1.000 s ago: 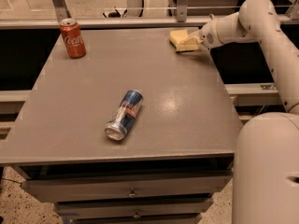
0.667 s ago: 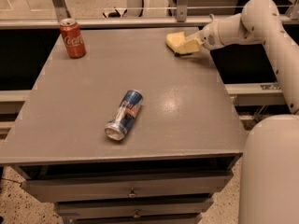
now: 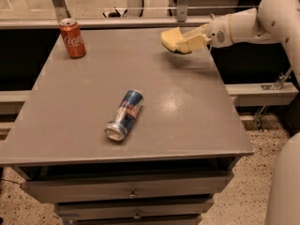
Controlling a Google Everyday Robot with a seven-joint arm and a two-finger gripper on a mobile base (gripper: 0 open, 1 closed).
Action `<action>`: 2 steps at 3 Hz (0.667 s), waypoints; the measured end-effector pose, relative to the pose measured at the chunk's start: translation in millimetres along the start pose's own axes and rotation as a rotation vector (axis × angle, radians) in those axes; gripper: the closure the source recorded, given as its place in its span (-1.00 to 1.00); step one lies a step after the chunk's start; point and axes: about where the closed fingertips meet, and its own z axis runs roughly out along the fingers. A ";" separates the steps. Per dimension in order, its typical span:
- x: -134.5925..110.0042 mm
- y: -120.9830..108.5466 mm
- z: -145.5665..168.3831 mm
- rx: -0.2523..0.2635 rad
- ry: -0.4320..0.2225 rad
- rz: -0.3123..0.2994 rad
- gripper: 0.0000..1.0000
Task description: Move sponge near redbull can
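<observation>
The redbull can lies on its side near the middle front of the grey table, silver end toward me. The pale yellow sponge hangs in the air above the table's far right part. My gripper reaches in from the right on a white arm and is shut on the sponge, holding it lifted off the surface with a shadow below. The sponge is well up and to the right of the can.
An orange-red Coca-Cola can stands upright at the table's far left corner. A rail and posts run behind the table. The table's right edge drops to a speckled floor. Drawers sit below the front edge.
My gripper has lifted the sponge off the table and carried it left, away from the far right corner. The two cans have not moved.
</observation>
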 end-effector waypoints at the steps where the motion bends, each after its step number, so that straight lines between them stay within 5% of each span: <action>1: -14.5 50.9 -20.0 -0.124 -0.050 -0.010 1.00; 2: -17.2 107.7 -41.9 -0.229 -0.040 -0.049 1.00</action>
